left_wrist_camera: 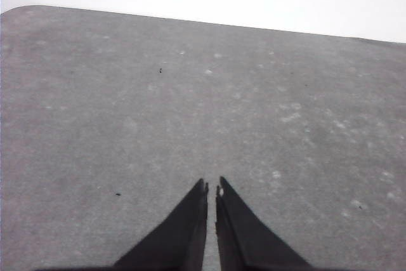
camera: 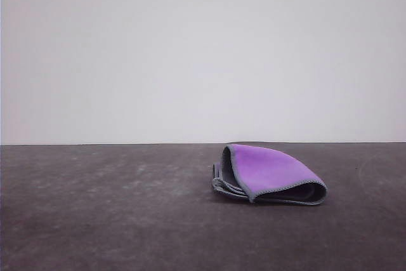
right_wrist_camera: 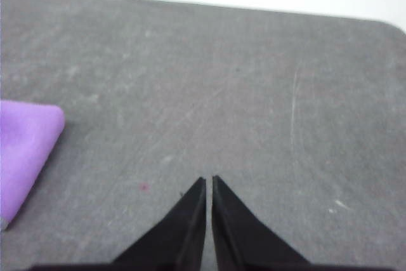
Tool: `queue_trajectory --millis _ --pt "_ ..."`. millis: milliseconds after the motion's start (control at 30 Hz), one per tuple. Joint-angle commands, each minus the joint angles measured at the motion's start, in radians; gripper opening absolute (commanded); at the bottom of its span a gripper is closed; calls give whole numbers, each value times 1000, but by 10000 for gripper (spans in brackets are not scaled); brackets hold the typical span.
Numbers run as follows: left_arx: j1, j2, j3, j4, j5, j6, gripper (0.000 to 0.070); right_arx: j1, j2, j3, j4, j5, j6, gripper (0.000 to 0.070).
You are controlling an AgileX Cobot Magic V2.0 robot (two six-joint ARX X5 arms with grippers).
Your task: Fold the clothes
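Closed left gripper above table, folded cloth apart

Looks like a bare lab or test bench setup: dark grey scuffed tabletop with pale marks and scratches, plain white wall right behind it, no furniture or household clutter, flat even lighting.

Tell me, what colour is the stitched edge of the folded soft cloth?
Grey, around the purple folded cloth; clearest in the front view.
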State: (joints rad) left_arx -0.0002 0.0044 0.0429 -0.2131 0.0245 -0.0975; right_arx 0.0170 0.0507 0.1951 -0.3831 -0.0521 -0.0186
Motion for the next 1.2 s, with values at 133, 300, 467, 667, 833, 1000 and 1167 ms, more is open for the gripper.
queue_trajectory --millis 133,300,467,667,833,1000,1167 --pt "0 0 -7 -34 -6 7 12 -1 -47 -66 42 1 19 10" --pt "0 0 -7 -34 -6 7 12 0 -47 -129 115 0 39 10" --pt "0 0 -7 -34 -6 6 12 0 -47 -166 165 1 49 10" --pt "0 0 -7 -34 -6 7 12 0 -47 -173 182 12 66 10" --pt "0 0 -7 -34 -6 7 12 0 -47 -177 190 27 86 10" --pt "0 0 -7 -34 -6 7 12 0 -47 -177 189 26 85 10" --pt "0 0 -7 -34 -6 7 12 0 -47 -177 207 27 86 10"
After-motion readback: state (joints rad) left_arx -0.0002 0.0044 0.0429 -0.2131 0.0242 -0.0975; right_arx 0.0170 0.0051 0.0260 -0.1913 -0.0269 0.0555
